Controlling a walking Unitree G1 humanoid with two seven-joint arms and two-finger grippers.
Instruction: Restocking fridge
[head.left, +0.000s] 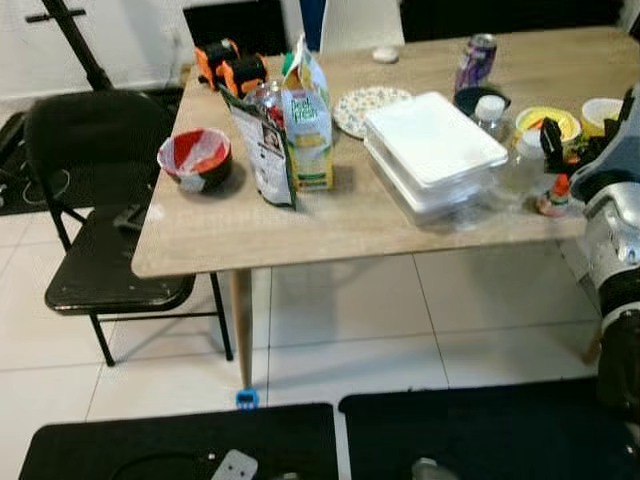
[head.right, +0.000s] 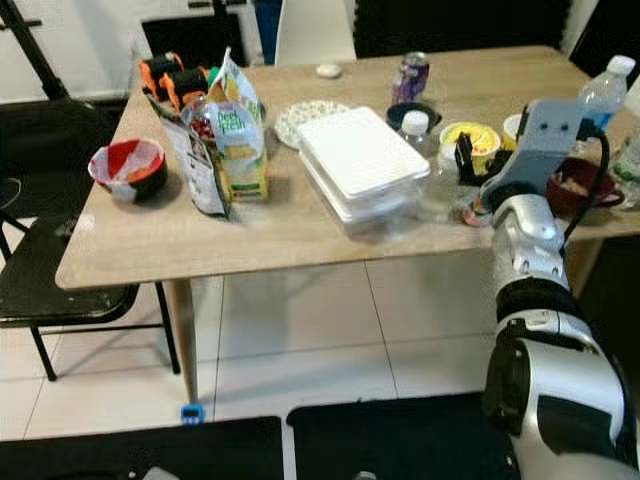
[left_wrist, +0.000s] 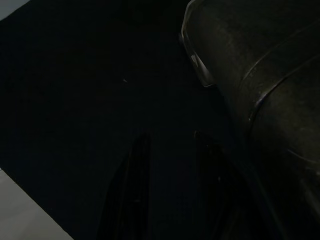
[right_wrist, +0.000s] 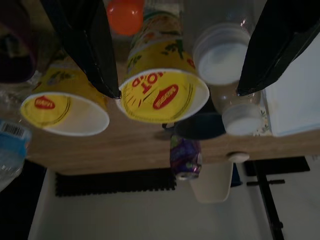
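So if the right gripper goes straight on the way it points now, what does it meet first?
Most likely the yellow noodle cup: it sits right between the open jaws of the right gripper. The clear bottle stands beside it, near one finger. Depth is hard to judge.

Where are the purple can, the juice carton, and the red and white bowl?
purple can (head.left: 476, 58), left eye view, on its side wall
juice carton (head.left: 309, 130), left eye view, on its front face
red and white bowl (head.right: 127, 165), right eye view, on its rim

I see a home dining room: wooden surface (head.left: 330, 225) crowded with groceries, folding chair (head.left: 95, 190), tiled floor (head.left: 340, 325).
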